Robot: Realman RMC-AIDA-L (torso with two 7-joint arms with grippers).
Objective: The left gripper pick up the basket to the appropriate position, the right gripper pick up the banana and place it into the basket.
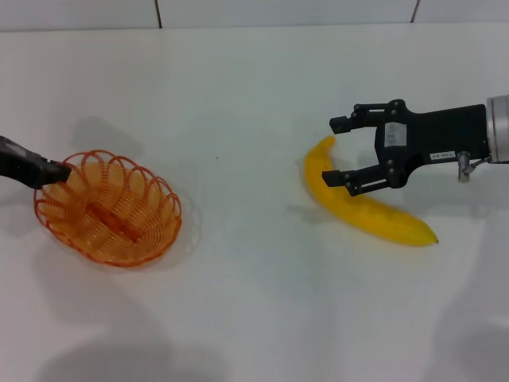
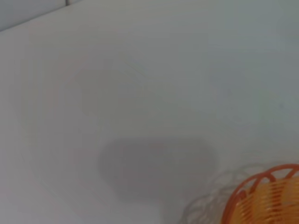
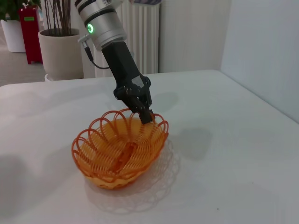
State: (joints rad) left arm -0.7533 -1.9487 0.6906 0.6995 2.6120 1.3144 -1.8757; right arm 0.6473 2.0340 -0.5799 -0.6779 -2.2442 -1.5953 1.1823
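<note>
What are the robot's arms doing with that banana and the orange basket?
The left tool has pinched the rim of the orange basket, which is still resting on the white table. The right tool is open, held above the yellow banana, but it hasn't squeezed shut. The banana is lying on the table, not in the basket.

- Right end effector (image 1: 342,151): black two-finger claw of jointed linkage bars; blocky black body carrying a small white printed label and a second pale sticker.
- Right wrist: silver-white ribbed cylinder; small metal fitting and thin cable at its junction with the black body.
- Left end effector (image 3: 145,115): black, narrow, tapering claw.
- Left arm: black forearm below a silver-white ringed cylinder; glowing green ring light; thin black cable looping alongside.
</note>
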